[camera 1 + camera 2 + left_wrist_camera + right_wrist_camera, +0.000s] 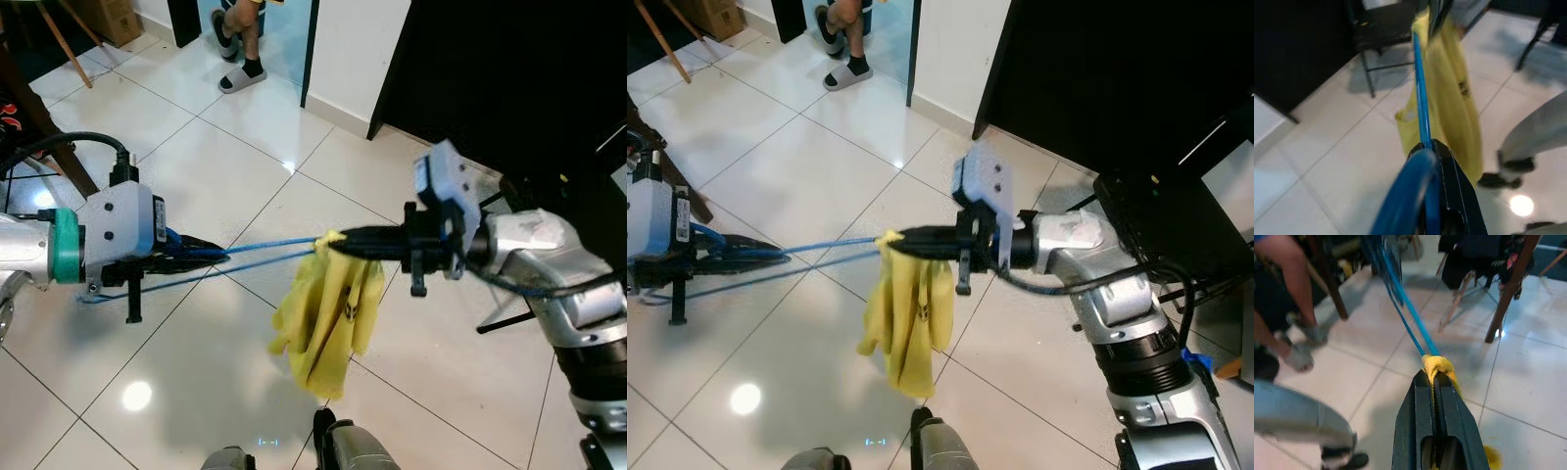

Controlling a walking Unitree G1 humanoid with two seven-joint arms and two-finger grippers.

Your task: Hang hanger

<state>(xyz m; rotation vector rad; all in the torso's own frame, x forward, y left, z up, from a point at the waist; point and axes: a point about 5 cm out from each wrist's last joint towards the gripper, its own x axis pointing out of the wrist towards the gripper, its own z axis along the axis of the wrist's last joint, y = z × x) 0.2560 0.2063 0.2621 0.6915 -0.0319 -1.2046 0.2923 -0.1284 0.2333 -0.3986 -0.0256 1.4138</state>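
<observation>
Blue hanger [265,247] held mid-air between both grippers, yellow garment [325,318] draped on it.

Left gripper [201,253] clamped near middle of hanger; right gripper [358,240] pinched tight on bunched yellow cloth at one end, over hanger wire. Garment hanging down above white tile floor [196,157], small dark print [345,312] on fabric, too small to read. Cardboard box seen at far left. Person's legs in sandals [240,49] at far doorway; dark furniture [1117,78] to robot's right.
</observation>
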